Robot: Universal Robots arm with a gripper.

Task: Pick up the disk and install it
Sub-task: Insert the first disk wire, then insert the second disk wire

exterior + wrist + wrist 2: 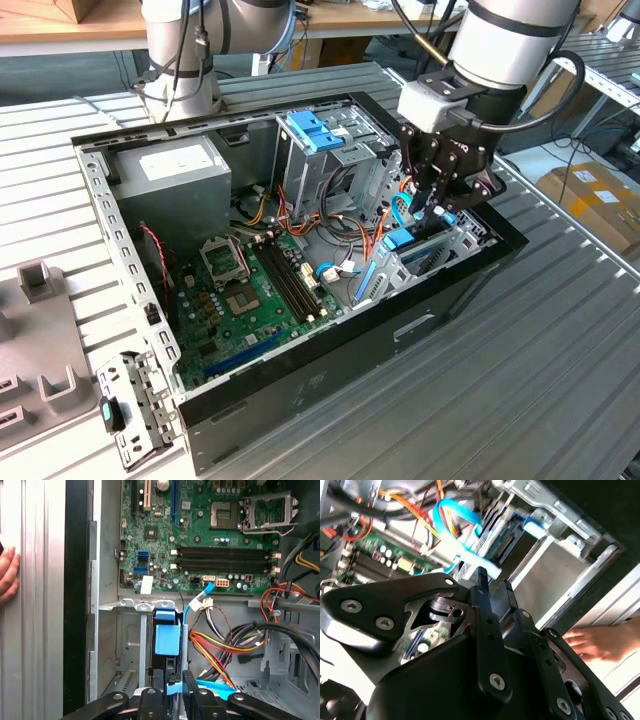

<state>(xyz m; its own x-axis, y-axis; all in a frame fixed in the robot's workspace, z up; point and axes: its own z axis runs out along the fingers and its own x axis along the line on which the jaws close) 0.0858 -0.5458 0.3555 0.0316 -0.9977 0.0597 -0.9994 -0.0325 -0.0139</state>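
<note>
One open case (300, 400) is lying on its side on the slatted bench (560, 380), so I am looking straight down onto the board (250, 300) and the bays. I am holding the arm (510, 40) over the case's front end, at the exterior view's right, since the low drive bay (127, 645) sits in that corner. I am keeping the claw (174, 682) low inside that bay, fingers (481, 587) drawn close together on the disk (167, 640), which is standing on edge between them, blue rail uppermost. It is sitting in the bay's slot just beside the cable bundle (225, 645), well below the tall cage with the blue bracket (312, 130); I judge it partly seated, though I cannot tell how deep. Someone's hand (600, 642) is resting on the bench just outside the case wall, likely steadying it.
</note>
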